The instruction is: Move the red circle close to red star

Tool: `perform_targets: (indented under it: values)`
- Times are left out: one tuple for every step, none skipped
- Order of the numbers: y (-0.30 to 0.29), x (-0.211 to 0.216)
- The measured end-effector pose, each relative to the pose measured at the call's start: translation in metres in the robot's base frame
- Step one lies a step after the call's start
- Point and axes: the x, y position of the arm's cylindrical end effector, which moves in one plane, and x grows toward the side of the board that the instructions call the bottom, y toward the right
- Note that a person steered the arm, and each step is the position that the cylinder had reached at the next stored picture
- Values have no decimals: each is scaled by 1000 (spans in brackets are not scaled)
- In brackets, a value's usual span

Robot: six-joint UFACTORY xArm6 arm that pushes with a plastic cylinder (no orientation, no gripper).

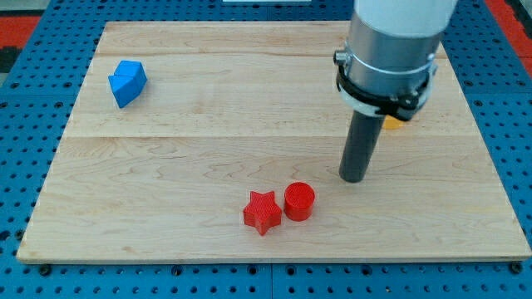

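Near the view's bottom centre of the table [166, 241], the red circle [299, 201] stands upright just beside the red star [263, 212], on the star's right as the view has it. The two appear to touch or all but touch; the angle does not settle whether a sliver of gap remains. On this evidence the task's aim looks met or very nearly so.

My tip [354, 178] rests on the table up and to the view's right of the red circle, near it but apart from it, with bare wood between. The tool is a plain rod with nothing that opens or closes, and it has hold of nothing.

Recommendation for the step in hand: restraint. Any further contact calls for a short, slow push along the line from my tip toward the star, meeting the circle squarely on its far side. An off-centre touch would likely roll the circle around the star's points, or shove both blocks toward the view's bottom edge, which is not far off. If the blocks are judged close enough, the sounder course is to draw my tip away toward the view's top right without brushing the circle.

Further out, two blue blocks [126, 83], a cube and a triangle, sit together near the view's top left, well apart from the rest. A yellow object [392, 124] shows partly behind the arm; its shape cannot be made out.
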Motion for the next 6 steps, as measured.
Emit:
perform_targets:
  values:
    - [-12,20]
    - [-23,30]
    - [-34,31]
    - [-47,31]
    - [-59,31]
    - [-63,31]
